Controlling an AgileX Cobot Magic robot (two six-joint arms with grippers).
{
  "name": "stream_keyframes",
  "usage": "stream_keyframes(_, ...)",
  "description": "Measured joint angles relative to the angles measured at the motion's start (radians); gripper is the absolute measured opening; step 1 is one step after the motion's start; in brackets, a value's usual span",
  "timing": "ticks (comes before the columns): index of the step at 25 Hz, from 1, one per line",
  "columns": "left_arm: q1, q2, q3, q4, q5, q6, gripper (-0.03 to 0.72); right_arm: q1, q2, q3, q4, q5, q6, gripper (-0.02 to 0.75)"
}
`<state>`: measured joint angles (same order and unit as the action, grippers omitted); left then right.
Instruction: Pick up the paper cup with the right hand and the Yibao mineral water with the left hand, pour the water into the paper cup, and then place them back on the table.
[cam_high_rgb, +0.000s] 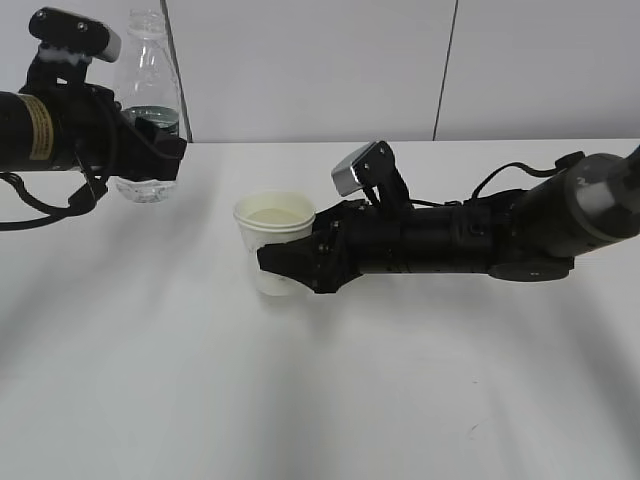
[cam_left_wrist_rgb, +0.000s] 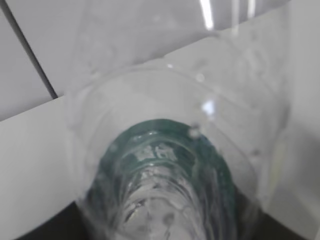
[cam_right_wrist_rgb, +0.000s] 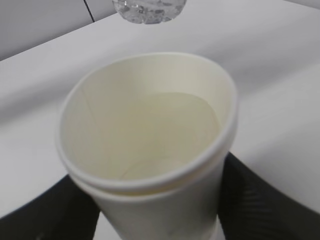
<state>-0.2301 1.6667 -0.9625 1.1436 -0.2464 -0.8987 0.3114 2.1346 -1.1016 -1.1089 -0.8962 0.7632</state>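
Right claw (cam_high_rgb: 290, 268) sits nearest, low over the table (cam_high_rgb: 400, 400), jaws clamped on the sides of the one paper cup (cam_high_rgb: 274, 240), which stands upright near the middle. Cream inside, with what looks like liquid partway up in the right wrist view. Out to the far left, the left claw (cam_high_rgb: 150, 150) grips the single Yibao mineral water (cam_high_rgb: 148, 90) bottle around its lower part, held upright in the air, well clear of the cup, some water (cam_high_rgb: 147, 188) sitting at the bottle's bottom. Plenty of bare white table near, left and right of the cup. Grey panelled wall (cam_high_rgb: 320, 60) stands behind the table's far edge.
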Motion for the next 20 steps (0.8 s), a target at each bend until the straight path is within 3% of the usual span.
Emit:
stream_keyframes(7,0.060,0.101,0.000,-0.021,-0.171,0.035,0.321,-0.011,0.000,0.000,0.041,0.002,-0.048,0.508)
stream_keyframes(20,0.102,0.261,0.000,-0.254,-0.402,0.278,0.321,-0.136,0.000,0.000,0.177,0.000,-0.130,0.507)
